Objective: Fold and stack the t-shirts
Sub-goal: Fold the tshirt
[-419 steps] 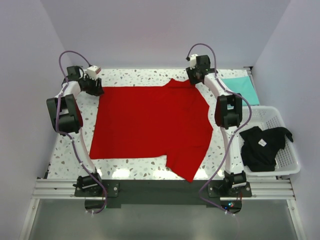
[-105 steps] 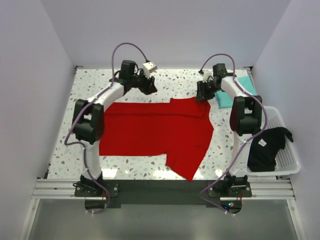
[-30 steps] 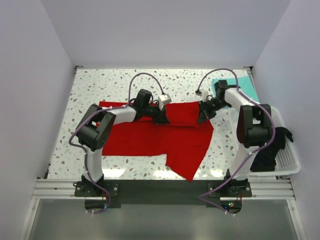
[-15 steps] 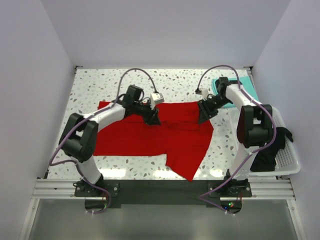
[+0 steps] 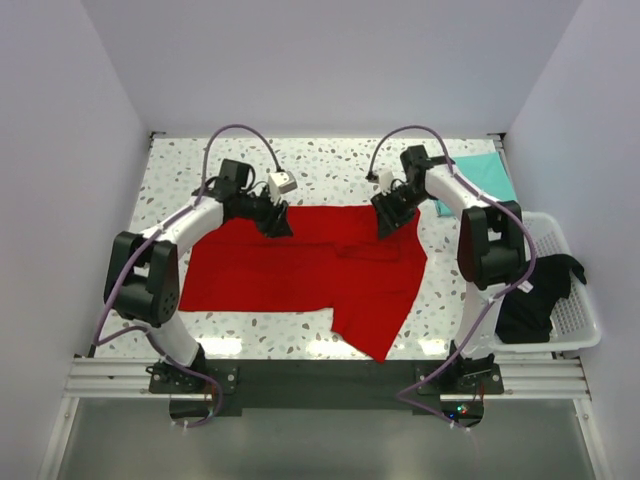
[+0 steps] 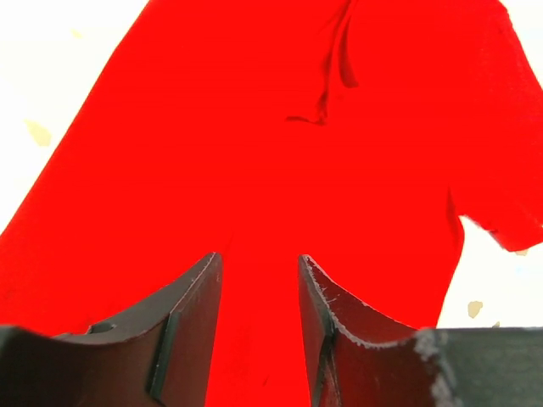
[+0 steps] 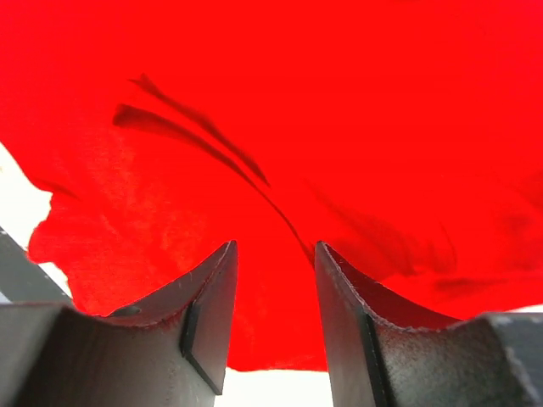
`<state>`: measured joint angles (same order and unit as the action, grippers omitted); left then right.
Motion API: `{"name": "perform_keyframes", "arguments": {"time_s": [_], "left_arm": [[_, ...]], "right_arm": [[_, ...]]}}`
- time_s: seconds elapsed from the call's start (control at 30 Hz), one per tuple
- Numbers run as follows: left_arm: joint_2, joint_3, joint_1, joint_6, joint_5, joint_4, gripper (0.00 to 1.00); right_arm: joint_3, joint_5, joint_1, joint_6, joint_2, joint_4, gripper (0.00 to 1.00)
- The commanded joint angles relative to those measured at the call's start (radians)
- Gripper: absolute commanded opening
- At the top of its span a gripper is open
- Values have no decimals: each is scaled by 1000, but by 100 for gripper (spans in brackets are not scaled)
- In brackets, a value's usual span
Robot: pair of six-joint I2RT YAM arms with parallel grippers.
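White lattice basket (image 5: 545, 235) at far right; speckled tabletop (image 5: 180, 170) beside it.

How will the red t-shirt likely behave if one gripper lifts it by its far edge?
Likely floppy: the red t-shirt lies flat on the table with soft creases, so a lifted edge would probably drape and sag. Probably light for its spread, as it looks thin. Pushed, it would likely bunch up rather than slide whole.
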<state>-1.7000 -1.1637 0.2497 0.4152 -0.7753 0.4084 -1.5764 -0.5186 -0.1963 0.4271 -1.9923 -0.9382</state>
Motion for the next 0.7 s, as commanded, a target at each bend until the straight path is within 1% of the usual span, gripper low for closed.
{"name": "perform_keyframes", "arguments": {"time_s": [0.0,0.17,0.2,0.27,0.33,0.47,0.67], "left_arm": [[-4,-30,52,14,-33,-58,46],[-56,-48,151,17,-2,-177,49],[-70,-53,189,13,1,-195,50],[-108,-73,239,10,16,-244,50],[-154,-99,266,1,16,-279,50],[-223,-151,327,-4,36,-304,50],[-296,-194,370,5,73,-310,50]], "right_arm": [[-17,83,-5,-11,-28,12,46],[39,120,-3,15,-10,7,47],[49,126,-3,18,-4,7,48],[70,135,-5,25,19,7,49],[84,144,-2,33,32,6,49],[95,155,3,47,41,-7,49],[116,166,3,52,35,-8,49]]}}
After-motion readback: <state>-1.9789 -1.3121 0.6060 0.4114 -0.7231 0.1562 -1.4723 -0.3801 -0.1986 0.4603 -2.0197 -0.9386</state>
